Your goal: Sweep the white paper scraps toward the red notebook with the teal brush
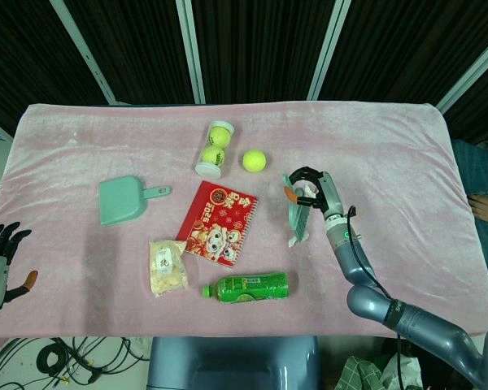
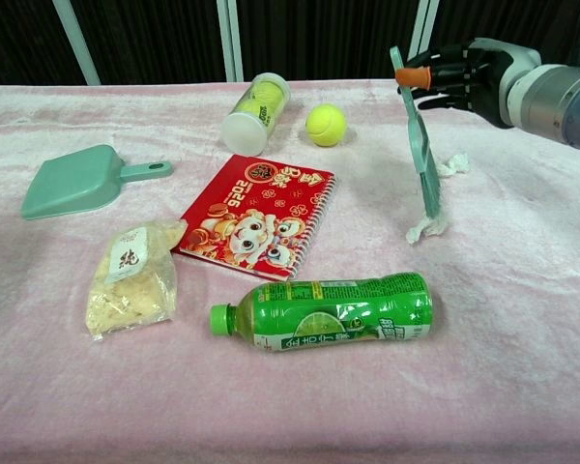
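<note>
My right hand (image 1: 315, 193) (image 2: 459, 73) grips the handle of the teal brush (image 1: 297, 214) (image 2: 424, 155), which hangs nearly upright with its bristles down on the pink cloth. One white paper scrap (image 1: 295, 240) (image 2: 425, 229) lies right at the bristle tips. A second scrap (image 2: 452, 164) lies just right of the brush, below the hand. The red notebook (image 1: 221, 223) (image 2: 256, 215) lies flat to the left of the brush, with a strip of cloth between them. My left hand (image 1: 0, 258) hovers at the table's near left corner, fingers apart and holding nothing.
A teal dustpan (image 1: 122, 200) (image 2: 72, 180) lies left of the notebook. A tube of tennis balls (image 1: 214, 149) and a loose tennis ball (image 1: 254, 160) sit behind it. A green bottle (image 1: 248, 286) (image 2: 329, 311) and a snack bag (image 1: 167, 266) lie in front.
</note>
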`<state>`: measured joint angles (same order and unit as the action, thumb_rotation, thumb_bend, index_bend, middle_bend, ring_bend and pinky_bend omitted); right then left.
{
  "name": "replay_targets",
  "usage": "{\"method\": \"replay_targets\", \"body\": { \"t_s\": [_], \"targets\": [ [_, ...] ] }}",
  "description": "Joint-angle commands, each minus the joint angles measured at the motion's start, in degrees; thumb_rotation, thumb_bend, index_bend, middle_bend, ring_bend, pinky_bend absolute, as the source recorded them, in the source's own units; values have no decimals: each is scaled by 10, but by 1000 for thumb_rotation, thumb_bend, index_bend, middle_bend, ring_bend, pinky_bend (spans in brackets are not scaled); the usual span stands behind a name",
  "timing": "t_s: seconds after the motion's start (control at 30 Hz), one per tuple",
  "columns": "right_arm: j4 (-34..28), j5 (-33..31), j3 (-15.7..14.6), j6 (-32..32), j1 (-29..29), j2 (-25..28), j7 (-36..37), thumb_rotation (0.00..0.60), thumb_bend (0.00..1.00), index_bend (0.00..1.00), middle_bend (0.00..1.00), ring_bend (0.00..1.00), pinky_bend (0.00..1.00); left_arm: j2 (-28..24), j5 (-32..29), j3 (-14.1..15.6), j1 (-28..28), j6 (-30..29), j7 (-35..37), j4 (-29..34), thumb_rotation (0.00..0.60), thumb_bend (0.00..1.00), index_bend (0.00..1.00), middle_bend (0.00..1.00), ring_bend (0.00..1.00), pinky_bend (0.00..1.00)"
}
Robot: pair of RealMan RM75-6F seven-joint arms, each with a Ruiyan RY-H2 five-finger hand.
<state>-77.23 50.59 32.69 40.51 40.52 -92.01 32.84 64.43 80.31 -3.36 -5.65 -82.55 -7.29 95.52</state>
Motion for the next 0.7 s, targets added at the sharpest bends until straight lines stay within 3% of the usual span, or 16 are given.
{"method": "replay_targets", "body": {
  "t_s": [0.03, 0.13, 0.27, 0.5, 0.7],
  "targets": [
    [-19, 43, 43, -32, -16, 17, 94, 600, 370, 638, 582, 319, 158, 0, 0, 0, 0, 0, 0, 0, 600, 309, 184, 82, 0, 0],
    [-12, 85, 58, -50, -27, 35, 150, 600, 370, 638, 581, 320, 158, 0, 1, 1, 1, -2, 0, 1, 600, 309, 186, 82, 0, 0],
    [15, 160, 54, -62, -31, 58, 198, 600, 381, 641, 589, 319, 158, 0, 2, 1, 2, -3, -1, 1, 600, 309, 187, 82, 0, 0],
    [143, 302, -26, -15, -1, 69, 115, 600, 468, 707, 572, 316, 158, 1, -3, -1, 1, -2, -3, 3, 600, 309, 190, 82, 0, 0],
    [224, 341, -79, 8, 20, 50, 74, 600, 509, 709, 553, 312, 158, 2, -9, -2, 1, 0, -9, 5, 600, 309, 192, 82, 0, 0]
  ]
}}
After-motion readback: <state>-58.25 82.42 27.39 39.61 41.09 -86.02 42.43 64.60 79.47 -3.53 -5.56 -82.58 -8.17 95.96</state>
